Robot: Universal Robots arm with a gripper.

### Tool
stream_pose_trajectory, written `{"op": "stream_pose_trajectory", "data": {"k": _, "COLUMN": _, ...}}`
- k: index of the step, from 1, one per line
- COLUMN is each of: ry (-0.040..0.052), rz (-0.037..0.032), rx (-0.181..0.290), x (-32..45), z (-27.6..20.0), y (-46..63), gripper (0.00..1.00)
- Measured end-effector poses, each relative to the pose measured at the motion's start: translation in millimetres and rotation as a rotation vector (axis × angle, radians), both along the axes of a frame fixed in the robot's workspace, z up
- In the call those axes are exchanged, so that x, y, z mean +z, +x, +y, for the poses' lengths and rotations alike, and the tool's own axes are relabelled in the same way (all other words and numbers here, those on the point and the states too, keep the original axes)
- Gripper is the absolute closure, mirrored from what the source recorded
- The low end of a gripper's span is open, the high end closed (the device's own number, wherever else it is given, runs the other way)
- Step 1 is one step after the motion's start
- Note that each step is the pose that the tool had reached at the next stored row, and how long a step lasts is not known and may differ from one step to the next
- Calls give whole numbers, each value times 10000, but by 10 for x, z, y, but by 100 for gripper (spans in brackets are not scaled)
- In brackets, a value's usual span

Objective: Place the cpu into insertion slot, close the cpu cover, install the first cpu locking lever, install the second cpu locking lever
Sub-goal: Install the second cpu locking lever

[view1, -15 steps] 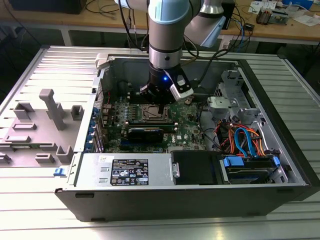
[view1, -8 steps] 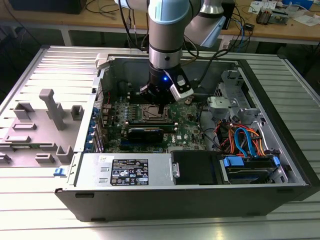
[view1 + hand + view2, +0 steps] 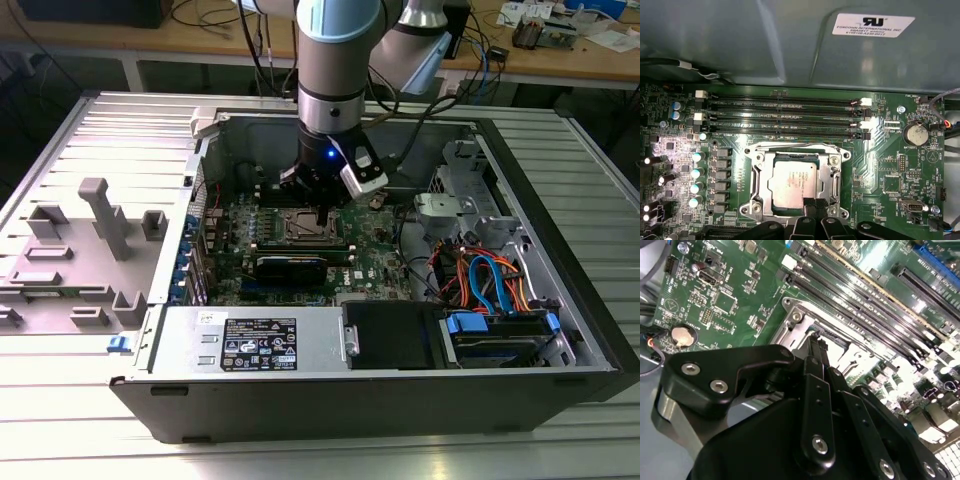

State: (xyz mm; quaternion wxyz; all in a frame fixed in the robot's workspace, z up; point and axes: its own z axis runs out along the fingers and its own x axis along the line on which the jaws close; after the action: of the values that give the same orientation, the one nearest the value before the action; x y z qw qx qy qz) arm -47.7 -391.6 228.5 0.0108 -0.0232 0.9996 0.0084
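Already the cpu (image 3: 792, 184) lies seated in the insertion slot (image 3: 756, 180), framed by the closed cpu cover (image 3: 832, 175). Directly above it hangs the gripper (image 3: 811, 206), fingertips pressed together at the cover's near edge, pinching nothing visible.

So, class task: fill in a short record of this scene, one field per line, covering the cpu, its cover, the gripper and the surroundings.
cpu: silver-topped chip seated in the slot
cover: metal frame lying down over the chip, its window showing the chip's top
gripper: low over the slot's edge, fingers close together at a thin dark part
board: green motherboard with four long black memory slots beside the slot
case: open computer case on a slatted metal table
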Motion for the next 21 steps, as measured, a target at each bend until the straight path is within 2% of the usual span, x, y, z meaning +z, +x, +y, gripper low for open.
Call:
{"op": "stream_pose_trajectory", "data": {"k": 2, "ry": -1, "rz": 1, "rx": 0, "x": 1, "z": -41, "y": 0, "gripper": 89}}
{"op": "stream_pose_trajectory", "data": {"k": 3, "ry": -1, "rz": 1, "rx": 0, "x": 1, "z": -78, "y": -1, "gripper": 89}}
{"op": "stream_pose_trajectory", "data": {"k": 5, "ry": -3, "rz": 1, "rx": -2, "x": 13, "z": -90, "y": -3, "gripper": 89}}
{"op": "stream_pose_trajectory", "data": {"k": 6, "ry": 39, "rz": -1, "rx": -2, "x": 57, "z": -95, "y": -14, "gripper": 89}}
{"op": "stream_pose_trajectory", "data": {"k": 7, "ry": 98, "rz": 9, "rx": -1, "x": 61, "z": -224, "y": -25, "gripper": 89}}
{"op": "stream_pose_trajectory", "data": {"k": 9, "ry": 140, "rz": 28, "rx": 0, "x": 60, "z": -307, "y": -109, "gripper": 89}}
{"op": "stream_pose_trajectory", "data": {"k": 17, "ry": 165, "rz": 28, "rx": -2, "x": 61, "z": -308, "y": -124, "gripper": 89}}
{"op": "stream_pose_trajectory", "data": {"k": 21, "ry": 255, "rz": 28, "rx": 0, "x": 60, "z": -339, "y": -185, "gripper": 89}}
